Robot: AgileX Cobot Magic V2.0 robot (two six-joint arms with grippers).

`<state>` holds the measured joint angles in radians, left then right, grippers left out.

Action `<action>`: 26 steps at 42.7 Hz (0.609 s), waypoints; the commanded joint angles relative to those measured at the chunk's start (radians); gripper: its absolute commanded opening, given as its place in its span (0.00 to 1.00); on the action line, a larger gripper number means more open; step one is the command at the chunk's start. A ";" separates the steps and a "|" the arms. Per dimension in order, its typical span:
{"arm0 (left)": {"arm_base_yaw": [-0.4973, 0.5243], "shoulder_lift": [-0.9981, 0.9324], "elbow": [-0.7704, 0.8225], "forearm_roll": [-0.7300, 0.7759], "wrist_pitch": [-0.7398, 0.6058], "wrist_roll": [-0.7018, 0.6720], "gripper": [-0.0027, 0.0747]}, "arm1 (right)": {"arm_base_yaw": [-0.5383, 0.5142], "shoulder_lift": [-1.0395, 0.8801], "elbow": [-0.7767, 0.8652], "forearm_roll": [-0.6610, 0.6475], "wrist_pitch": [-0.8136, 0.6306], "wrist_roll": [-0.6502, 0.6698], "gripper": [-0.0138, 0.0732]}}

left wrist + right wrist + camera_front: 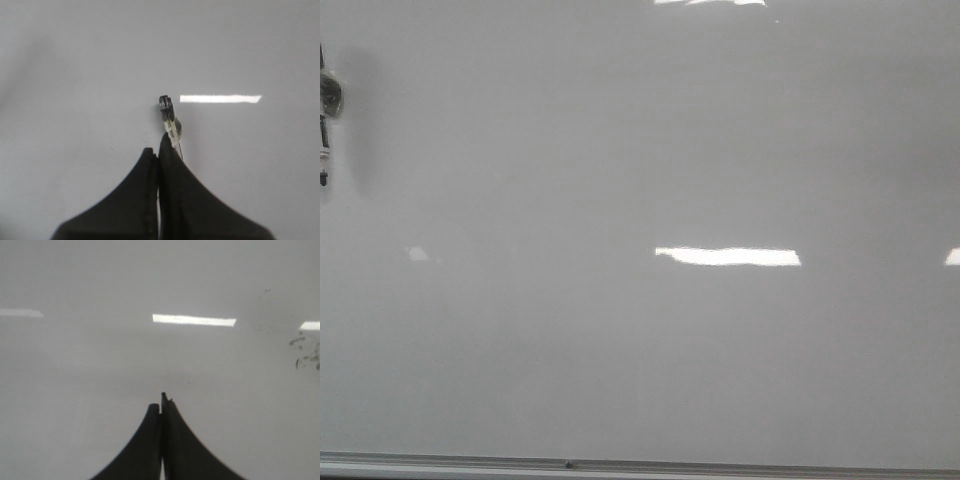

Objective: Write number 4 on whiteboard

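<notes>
The whiteboard [640, 330] fills my front view, glossy pale grey and still blank: no number 4 is anywhere on it, so I judge the writing step has not begun. A thin metal frame edge [640, 465] runs along the board at 6 o'clock, and hard white light reflections [728, 257] sit just right of centre and at 12 o'clock.

At 9 to 10 o'clock in the front view a small dark marker [328, 110] pokes in from the edge, throwing a soft shadow beside it. My left wrist view shows more: the left gripper [159, 152], two matte black tapered fingers, is shut and empty, short of that marker [169, 120], a slim piece with a dark tip and a clear collar, its point close to the board; whether it touches I cannot tell.

The right gripper [162, 402] hangs over bare board with its fingers pressed together; a tiny dark nub shows at the tips, too small to identify. Faint dark smudges [305, 352] mark the board at its 3 o'clock.

My next move, as I read it: open the left gripper and take hold of the marker.
</notes>
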<state>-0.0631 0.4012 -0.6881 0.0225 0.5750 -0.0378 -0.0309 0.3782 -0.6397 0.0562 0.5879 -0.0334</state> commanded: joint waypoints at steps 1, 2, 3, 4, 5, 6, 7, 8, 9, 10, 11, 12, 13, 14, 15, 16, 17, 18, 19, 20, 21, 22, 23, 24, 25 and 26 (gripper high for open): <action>0.003 0.051 -0.035 -0.006 -0.048 -0.009 0.01 | 0.001 0.045 -0.035 0.001 -0.053 -0.001 0.08; 0.003 0.059 -0.035 -0.011 -0.037 -0.009 0.01 | 0.001 0.052 -0.035 0.001 -0.052 -0.001 0.08; 0.003 0.065 -0.035 -0.014 -0.030 -0.009 0.01 | 0.001 0.062 -0.034 0.001 -0.052 -0.001 0.08; 0.003 0.074 -0.035 -0.022 -0.023 -0.009 0.01 | 0.001 0.069 -0.034 0.001 -0.054 -0.001 0.08; 0.003 0.080 -0.035 -0.031 -0.018 -0.009 0.01 | 0.001 0.076 -0.033 0.001 -0.054 -0.001 0.08; 0.003 0.082 -0.035 -0.034 -0.016 -0.009 0.01 | 0.001 0.083 -0.033 0.001 -0.054 -0.001 0.08; 0.003 0.091 -0.035 -0.034 -0.016 -0.009 0.01 | 0.001 0.089 -0.032 0.001 -0.050 -0.001 0.08; 0.003 0.097 -0.035 -0.034 -0.016 -0.009 0.01 | 0.001 0.102 -0.032 0.001 -0.045 -0.001 0.08; 0.003 0.101 -0.035 -0.034 -0.016 -0.009 0.01 | 0.001 0.107 -0.032 0.001 -0.041 -0.001 0.08; 0.003 0.107 -0.035 -0.034 -0.016 -0.009 0.01 | 0.001 0.116 -0.032 0.001 -0.031 -0.001 0.08; 0.003 0.112 -0.035 -0.034 -0.016 -0.009 0.01 | 0.001 0.126 -0.032 0.001 -0.024 -0.001 0.08; 0.003 0.118 -0.035 -0.034 -0.016 -0.009 0.01 | 0.001 0.136 -0.032 0.001 -0.019 -0.001 0.08; 0.003 0.123 -0.035 -0.034 -0.016 -0.009 0.01 | 0.001 0.144 -0.032 0.001 -0.014 -0.001 0.08; 0.003 0.127 -0.035 -0.034 -0.016 -0.009 0.01 | 0.001 0.153 -0.032 0.001 -0.010 -0.001 0.08; 0.003 0.131 -0.035 -0.034 -0.016 -0.009 0.01 | 0.001 0.165 -0.032 0.001 -0.007 -0.001 0.08; 0.003 0.138 -0.035 -0.034 -0.016 -0.009 0.01 | 0.001 0.173 -0.032 0.001 -0.006 -0.001 0.08; 0.003 0.139 -0.035 -0.034 -0.016 -0.009 0.01 | 0.001 0.181 -0.032 0.001 -0.006 -0.002 0.08; 0.003 0.144 -0.035 -0.034 -0.016 -0.008 0.01 | 0.001 0.188 -0.032 0.001 -0.006 -0.002 0.09; 0.003 0.150 -0.035 -0.034 -0.016 -0.005 0.02 | 0.001 0.195 -0.032 0.001 -0.006 -0.003 0.10; 0.003 0.153 -0.035 -0.034 -0.016 -0.002 0.03 | 0.001 0.201 -0.032 0.001 -0.006 -0.003 0.12; 0.003 0.157 -0.035 -0.034 -0.016 0.000 0.06 | 0.001 0.206 -0.032 0.001 -0.006 -0.004 0.15; 0.003 0.158 -0.035 -0.032 -0.016 0.000 0.09 | 0.001 0.211 -0.032 0.001 -0.006 -0.007 0.19; 0.003 0.163 -0.035 -0.032 -0.016 0.000 0.13 | 0.001 0.218 -0.032 0.001 -0.006 -0.011 0.23; 0.003 0.167 -0.035 -0.029 -0.016 0.000 0.17 | 0.001 0.219 -0.032 0.001 -0.004 -0.014 0.28; 0.003 0.171 -0.035 -0.029 -0.016 0.000 0.23 | 0.001 0.222 -0.032 0.001 -0.002 -0.016 0.34; 0.003 0.174 -0.035 -0.029 -0.016 0.000 0.31 | 0.001 0.226 -0.032 0.001 0.000 -0.016 0.42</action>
<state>-0.0631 0.5533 -0.6881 0.0000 0.6286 -0.0378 -0.0309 0.5836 -0.6397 0.0562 0.6431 -0.0354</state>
